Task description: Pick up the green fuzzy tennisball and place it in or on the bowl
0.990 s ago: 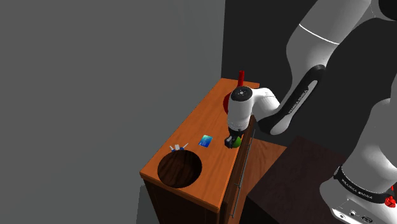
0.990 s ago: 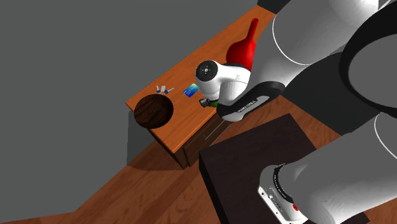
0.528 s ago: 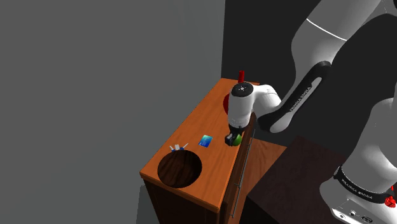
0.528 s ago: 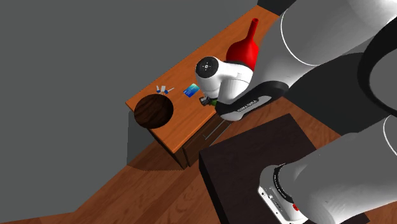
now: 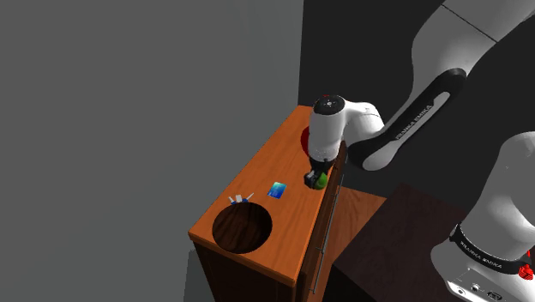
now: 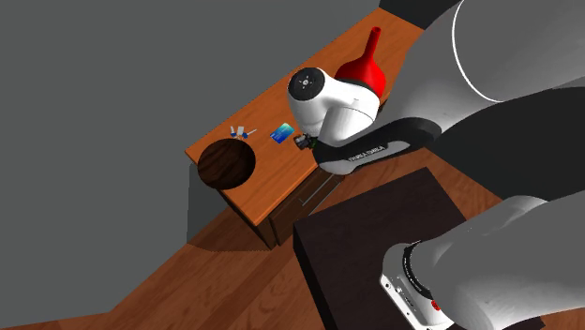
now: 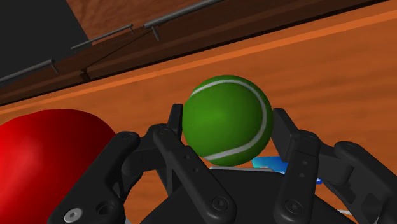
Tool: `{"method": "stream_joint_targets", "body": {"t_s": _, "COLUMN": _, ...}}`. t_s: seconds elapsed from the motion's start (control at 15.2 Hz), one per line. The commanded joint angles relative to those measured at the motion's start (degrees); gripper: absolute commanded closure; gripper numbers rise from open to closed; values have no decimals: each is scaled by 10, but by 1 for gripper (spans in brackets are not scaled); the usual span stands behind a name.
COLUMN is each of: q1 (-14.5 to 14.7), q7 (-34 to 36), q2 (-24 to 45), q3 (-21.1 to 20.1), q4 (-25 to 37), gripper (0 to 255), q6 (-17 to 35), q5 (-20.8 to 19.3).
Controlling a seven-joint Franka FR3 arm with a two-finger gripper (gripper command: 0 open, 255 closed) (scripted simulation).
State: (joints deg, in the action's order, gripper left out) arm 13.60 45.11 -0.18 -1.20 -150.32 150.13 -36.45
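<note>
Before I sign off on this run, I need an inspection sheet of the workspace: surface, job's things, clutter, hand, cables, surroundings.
Surface: wooden cabinet top, with drawer handles on its front.
Job's things: green ball, clasped between the fingers; dark brown bowl, empty, at the cabinet's near end in the shoulder view.
Clutter: red vase behind the arm; blue card between ball and bowl; small white and blue items beside the bowl's rim.
Hand: hand shut on the ball, near the top's drawer-side edge.
Cables: nothing seen.
Surroundings: grey wall, wooden floor, dark stand.
</note>
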Motion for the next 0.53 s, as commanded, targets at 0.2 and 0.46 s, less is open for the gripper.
{"method": "stream_joint_targets", "body": {"t_s": 0.2, "q1": 5, "q7": -41, "q2": -41, "q3": -3, "q4": 1, "gripper": 255, "q6": -37, "q5": 43}}
{"method": "stream_joint_targets", "body": {"t_s": 0.46, "q1": 11, "q7": -67, "q2": -72, "q3": -3, "q4": 5, "gripper": 255, "q6": -68, "q5": 69}}
